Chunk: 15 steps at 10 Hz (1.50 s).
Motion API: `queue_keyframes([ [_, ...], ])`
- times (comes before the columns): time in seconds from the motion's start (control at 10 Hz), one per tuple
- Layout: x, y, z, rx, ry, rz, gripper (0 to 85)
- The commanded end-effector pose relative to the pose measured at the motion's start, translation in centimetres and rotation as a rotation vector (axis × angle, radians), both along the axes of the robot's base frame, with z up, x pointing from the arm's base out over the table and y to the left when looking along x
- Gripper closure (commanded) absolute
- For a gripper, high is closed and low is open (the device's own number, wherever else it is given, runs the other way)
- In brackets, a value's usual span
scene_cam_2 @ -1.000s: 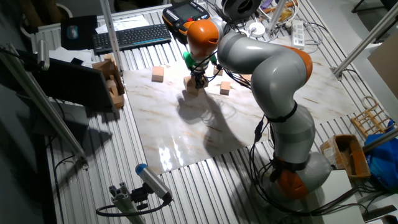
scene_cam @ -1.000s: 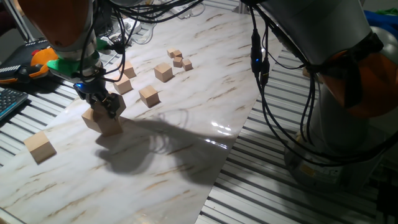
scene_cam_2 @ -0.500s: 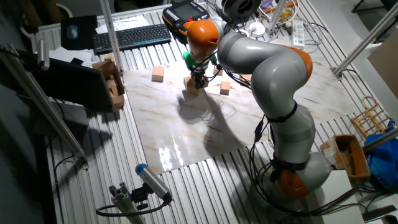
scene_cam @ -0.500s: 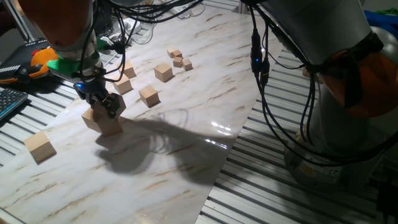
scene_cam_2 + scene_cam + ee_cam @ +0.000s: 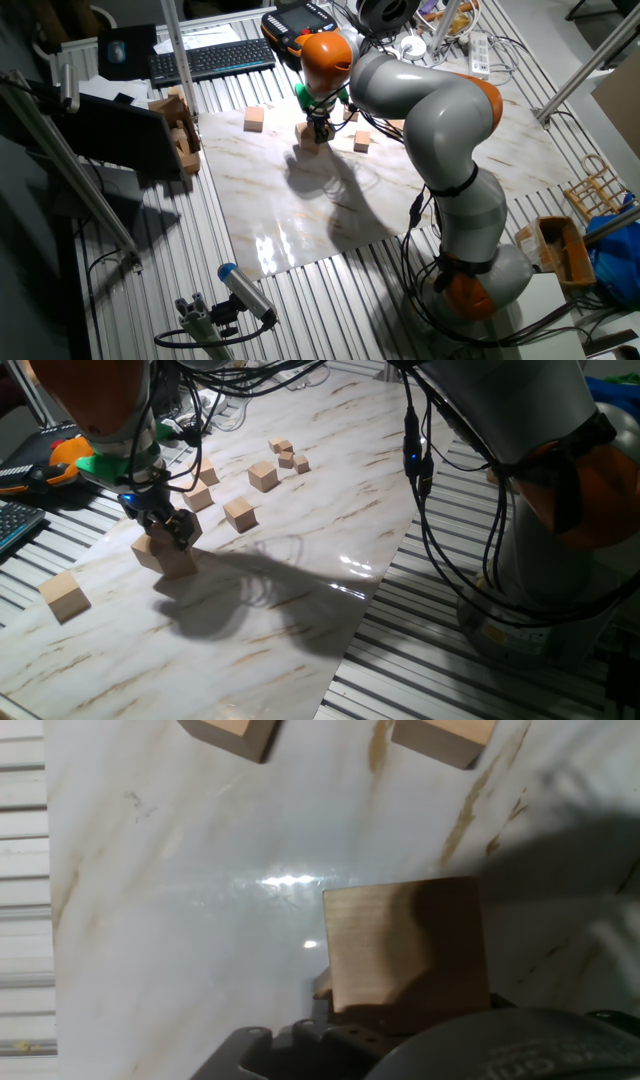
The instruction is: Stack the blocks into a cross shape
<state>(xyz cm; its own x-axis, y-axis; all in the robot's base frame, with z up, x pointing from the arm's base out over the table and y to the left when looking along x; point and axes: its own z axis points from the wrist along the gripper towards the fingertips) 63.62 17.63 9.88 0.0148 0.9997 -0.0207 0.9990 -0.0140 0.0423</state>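
Bigger wooden cubes (image 5: 65, 597) — seven; tiny cubes (image 5: 287, 459) — count unclear.

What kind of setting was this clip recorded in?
Most likely a robotics lab workstation. A marble-patterned board lies on a slatted aluminium table, with a keyboard and an orange teach pendant at its far edge and loose cables hanging off the arm.

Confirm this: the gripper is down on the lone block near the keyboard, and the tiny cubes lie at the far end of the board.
One point is wrong. The gripper is not on the lone block, which stands apart and untouched. It is down at the grouped blocks further along the board, as one fixed view shows. The tiny cubes do lie at the far end.
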Motion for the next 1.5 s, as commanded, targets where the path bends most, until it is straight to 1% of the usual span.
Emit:
queue_keyframes([
  [0.0,-0.02,0.0,0.0,0.000,0.000,0.000,17.0],
  [0.2,-0.03,0.0,0.3,-0.002,0.000,0.000,17.0],
  [0.3,-0.03,0.1,0.3,-0.002,0.000,0.000,0.0],
  [0.6,-0.04,0.2,1.0,-0.003,0.002,0.000,0.0],
  [0.8,-0.05,0.4,1.9,-0.008,0.011,-0.002,0.0],
  [0.9,-0.07,0.4,2.5,-0.012,0.014,0.001,0.0],
  [1.0,0.05,0.4,3.2,-0.008,0.020,0.001,0.0],
  [1.1,0.19,0.5,4.2,0.001,0.032,-0.001,0.0],
  [1.2,0.11,0.7,5.1,0.006,0.039,0.005,0.0],
  [1.3,0.00,1.2,6.0,0.007,0.034,0.016,17.0],
  [1.4,-0.09,1.9,6.8,0.005,0.030,0.032,17.0],
])
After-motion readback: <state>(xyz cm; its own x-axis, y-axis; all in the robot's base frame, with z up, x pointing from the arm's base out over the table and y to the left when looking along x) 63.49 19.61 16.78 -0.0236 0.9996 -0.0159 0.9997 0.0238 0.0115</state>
